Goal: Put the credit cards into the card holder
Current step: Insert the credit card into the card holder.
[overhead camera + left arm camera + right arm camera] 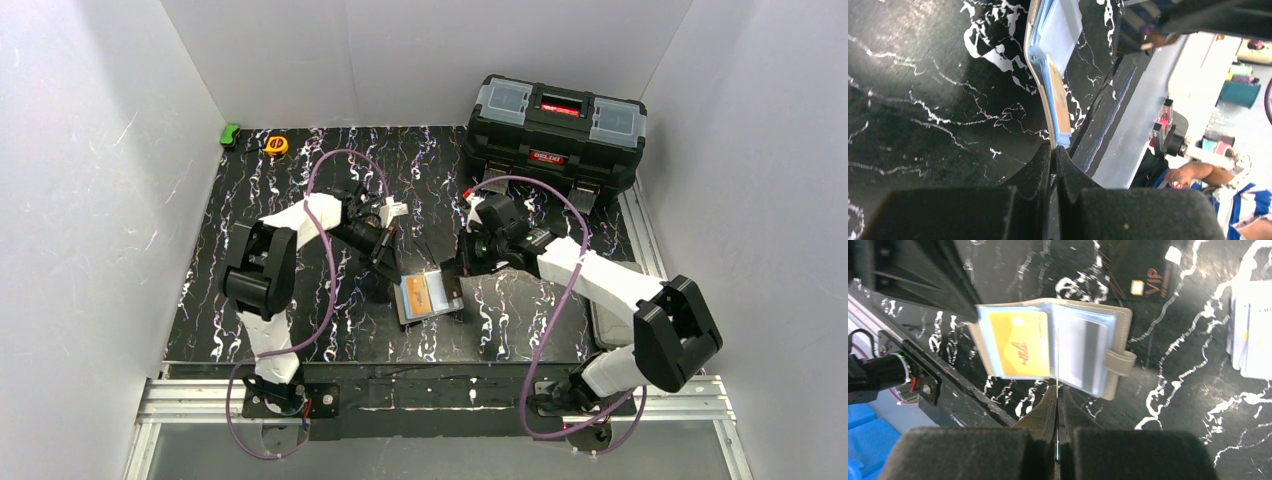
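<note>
Black marbled table (300, 320) under everything. Black toolbox (556, 125) sits far behind the card holder (430, 297), to its right, well apart. The card holder lies open near the table's front edge, between my two grippers, snap tab on its right flap. My left gripper (1053, 150) is pinched tight on the holder's taupe cover edge; the rest of that edge shows plainly in the left wrist view. My right gripper (1058, 390) is closed to a sliver on a thin sheet (1058, 355), which runs up over the holder's middle fold. It's seen edge-on in the right wrist view, but the top view shows it's a dark card. An orange card (1018, 345) sits in the holder's left pocket; the right pockets are blurred. A black VIP card (1148, 285) lies on the table just beyond the holder, hard to see against the dark top. Pale credit cards (1253, 335) lie right of the holder, cut off by the frame. A yellow tape measure (277, 145) and a small green thing (230, 135) sit far behind the holder to the left; what the green thing is can't be made out.
</note>
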`<action>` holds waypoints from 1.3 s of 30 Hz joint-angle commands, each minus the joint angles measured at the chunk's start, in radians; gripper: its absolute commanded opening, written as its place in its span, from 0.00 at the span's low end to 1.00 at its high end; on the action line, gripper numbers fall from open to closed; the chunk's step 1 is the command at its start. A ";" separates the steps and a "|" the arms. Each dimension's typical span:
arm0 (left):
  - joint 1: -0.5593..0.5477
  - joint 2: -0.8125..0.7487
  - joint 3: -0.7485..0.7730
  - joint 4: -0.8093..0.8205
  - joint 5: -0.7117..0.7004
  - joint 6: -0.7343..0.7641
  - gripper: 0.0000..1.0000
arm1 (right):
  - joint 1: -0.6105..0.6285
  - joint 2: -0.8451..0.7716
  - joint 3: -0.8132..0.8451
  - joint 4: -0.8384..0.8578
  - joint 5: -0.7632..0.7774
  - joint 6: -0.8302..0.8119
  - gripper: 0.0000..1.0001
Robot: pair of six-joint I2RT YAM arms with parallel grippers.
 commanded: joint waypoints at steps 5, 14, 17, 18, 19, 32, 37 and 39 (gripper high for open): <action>-0.002 -0.114 -0.143 0.130 -0.140 -0.311 0.00 | 0.172 0.002 0.166 -0.036 0.147 -0.058 0.01; -0.002 -0.127 -0.205 0.186 -0.201 -0.384 0.00 | 0.339 0.077 0.255 -0.036 0.286 -0.118 0.01; -0.002 -0.133 -0.213 0.206 -0.213 -0.389 0.00 | 0.379 0.100 0.271 -0.054 0.305 -0.142 0.01; -0.002 -0.134 -0.216 0.211 -0.218 -0.389 0.00 | 0.387 0.107 0.276 -0.064 0.306 -0.154 0.01; -0.002 -0.134 -0.214 0.212 -0.220 -0.387 0.00 | 0.396 0.113 0.279 -0.072 0.309 -0.166 0.01; -0.021 -0.179 -0.197 0.221 -0.263 -0.440 0.00 | 0.453 0.042 0.209 -0.318 0.312 -0.130 0.01; -0.028 -0.189 -0.197 0.220 -0.274 -0.462 0.00 | 0.533 0.185 0.341 -0.443 0.357 -0.287 0.01; -0.028 -0.189 -0.198 0.220 -0.278 -0.462 0.00 | 0.560 0.210 0.353 -0.462 0.399 -0.305 0.01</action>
